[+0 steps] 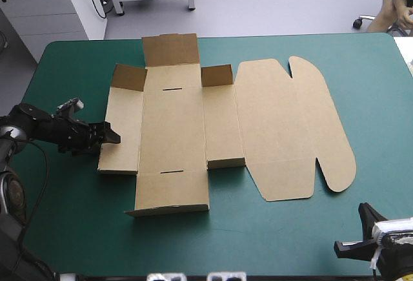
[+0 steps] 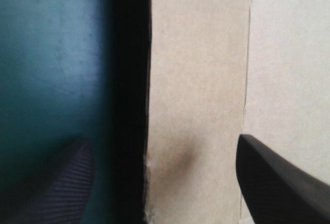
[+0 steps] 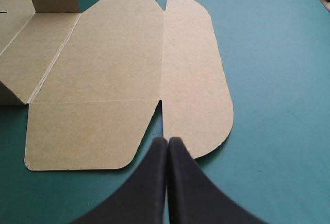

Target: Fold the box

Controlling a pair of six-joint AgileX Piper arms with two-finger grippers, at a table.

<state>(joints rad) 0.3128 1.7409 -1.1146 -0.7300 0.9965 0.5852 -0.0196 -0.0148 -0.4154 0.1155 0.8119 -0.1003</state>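
The brown box (image 1: 174, 132) lies as a cut sheet across the table's middle. Its far flaps and two small corner flaps stand up, the near flap is slightly raised, and the rounded lid (image 1: 297, 126) lies flat at the right. My left gripper (image 1: 110, 135) is low at the sheet's left edge, open. In the left wrist view that gripper (image 2: 164, 140) straddles the edge of the box's side panel (image 2: 196, 80). My right gripper (image 1: 364, 215) waits near the table's front right corner. Its fingers (image 3: 167, 140) are shut and point at the lid (image 3: 118, 74), a little short of it.
Teal-green cover (image 1: 374, 100) shows between the lid and the table's right edge, and a strip of it runs along the front edge (image 1: 258, 242). The far edge lies just beyond the raised back flap (image 1: 171, 48).
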